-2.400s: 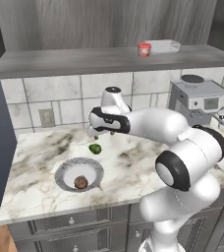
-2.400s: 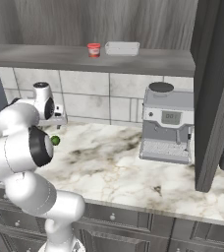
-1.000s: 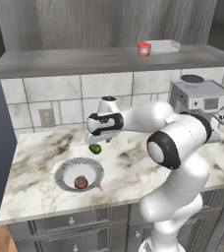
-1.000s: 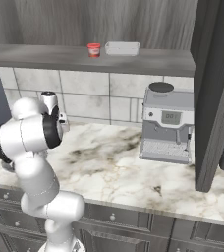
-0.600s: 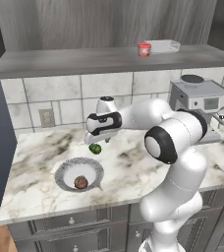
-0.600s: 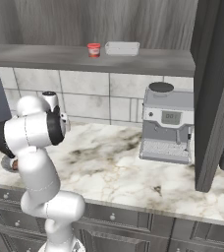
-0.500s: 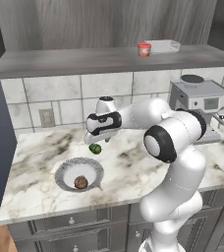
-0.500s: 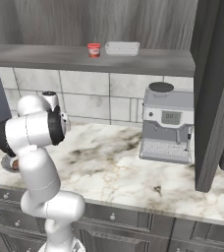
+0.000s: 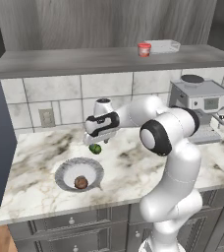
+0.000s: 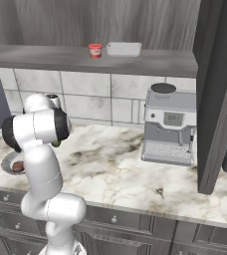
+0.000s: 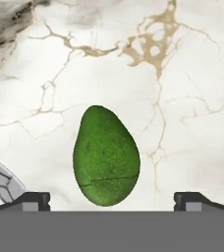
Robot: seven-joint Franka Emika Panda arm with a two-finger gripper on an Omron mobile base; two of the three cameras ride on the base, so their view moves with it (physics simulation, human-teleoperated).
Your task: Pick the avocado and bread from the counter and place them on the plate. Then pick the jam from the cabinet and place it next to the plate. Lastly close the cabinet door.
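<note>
The green avocado (image 9: 96, 149) lies on the white marble counter (image 9: 133, 170), just behind the plate (image 9: 65, 170). The brown bread (image 9: 80, 182) sits inside that plate. My gripper (image 9: 95, 143) hangs directly over the avocado, pointing down, open and holding nothing. In the hand view the avocado (image 11: 105, 155) lies between the two wide-apart fingertips (image 11: 33, 199), with the plate rim (image 11: 1, 179) at the lower left. The red jam (image 9: 144, 49) stands on the cabinet shelf (image 9: 84, 56). The cabinet door (image 10: 220, 99) stands open at the right.
A white rectangular tray (image 9: 163, 46) lies beside the jam (image 10: 95, 50) on the shelf. A grey coffee machine (image 9: 200, 98) stands on the counter to the right. The tiled wall rises behind the avocado.
The hand has shifted slightly left and down over the avocado while the elbow swung up. Avocado, bread and jam have not moved.
</note>
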